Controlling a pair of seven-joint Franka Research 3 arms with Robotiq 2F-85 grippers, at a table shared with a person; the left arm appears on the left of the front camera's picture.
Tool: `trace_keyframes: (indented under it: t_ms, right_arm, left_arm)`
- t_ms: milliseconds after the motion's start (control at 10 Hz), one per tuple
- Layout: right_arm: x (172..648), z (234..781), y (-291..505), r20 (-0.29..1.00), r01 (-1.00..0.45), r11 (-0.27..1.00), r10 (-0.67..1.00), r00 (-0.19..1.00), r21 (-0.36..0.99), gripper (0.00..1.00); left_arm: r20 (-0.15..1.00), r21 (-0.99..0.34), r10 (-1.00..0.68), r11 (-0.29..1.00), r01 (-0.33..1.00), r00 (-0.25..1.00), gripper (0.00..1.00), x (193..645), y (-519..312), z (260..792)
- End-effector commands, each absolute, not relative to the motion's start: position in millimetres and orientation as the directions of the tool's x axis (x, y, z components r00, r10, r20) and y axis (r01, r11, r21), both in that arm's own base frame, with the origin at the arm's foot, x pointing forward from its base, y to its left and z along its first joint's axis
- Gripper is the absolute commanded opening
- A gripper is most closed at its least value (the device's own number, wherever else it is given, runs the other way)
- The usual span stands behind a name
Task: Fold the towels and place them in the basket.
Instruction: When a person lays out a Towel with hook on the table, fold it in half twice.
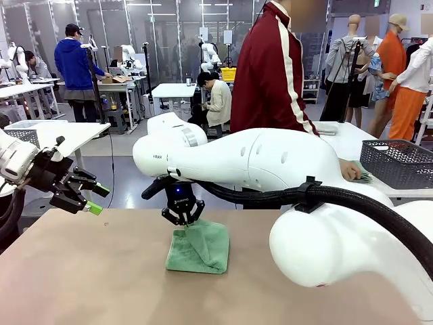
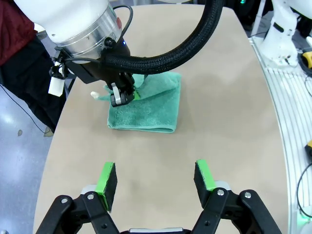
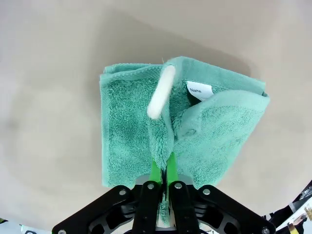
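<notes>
One raised fold of the mint green towel (image 1: 199, 249) is pinched by the closed right pincer (image 1: 182, 218), close to the white loop (image 3: 161, 92) and tag (image 3: 200, 90). The rest lies folded at the middle of the surface (image 1: 81, 271). Soft, light, limp cloth is to be expected, best taken at an edge or corner. The left pincer (image 1: 97, 199) is held open at the far left, well apart. The basket (image 1: 399, 162) is seen far right on a separate white surface (image 1: 338, 139), beside a person's hand (image 1: 350, 170). The way there is crossed by the right arm (image 1: 270, 159).
</notes>
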State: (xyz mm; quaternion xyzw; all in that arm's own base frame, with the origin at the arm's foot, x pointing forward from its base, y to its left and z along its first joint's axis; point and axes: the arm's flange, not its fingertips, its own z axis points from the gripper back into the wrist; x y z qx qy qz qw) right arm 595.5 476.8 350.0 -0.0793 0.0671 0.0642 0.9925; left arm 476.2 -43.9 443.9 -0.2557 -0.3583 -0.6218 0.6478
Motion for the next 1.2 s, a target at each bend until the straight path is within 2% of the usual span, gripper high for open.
trace_keyframes:
  t_ms: [0,300,400,1100]
  right_arm:
    - [591.5,352.3,488.7,-0.138,-0.064,0.994,0.051,0.989,-0.094,0.04]
    - [586.2,354.7,493.2,-0.164,-0.042,0.996,0.029,0.986,-0.077,0.04]
    - [585.7,354.8,492.6,-0.165,-0.035,0.997,0.022,0.986,-0.073,0.17]
    - [568.2,376.9,496.7,-0.045,0.024,1.000,-0.024,0.999,-0.010,0.84]
  left_arm:
    - [0.784,0.118,-0.620,0.095,0.988,-0.034,0.81,474.6,-43.6,444.7]
    - [0.784,0.118,-0.620,0.095,0.988,-0.034,0.81,474.6,-43.6,444.7]
    - [0.784,0.118,-0.620,0.095,0.988,-0.034,0.81,474.6,-43.6,444.7]
    - [0.784,0.118,-0.620,0.095,0.988,-0.034,0.81,474.6,-43.6,444.7]
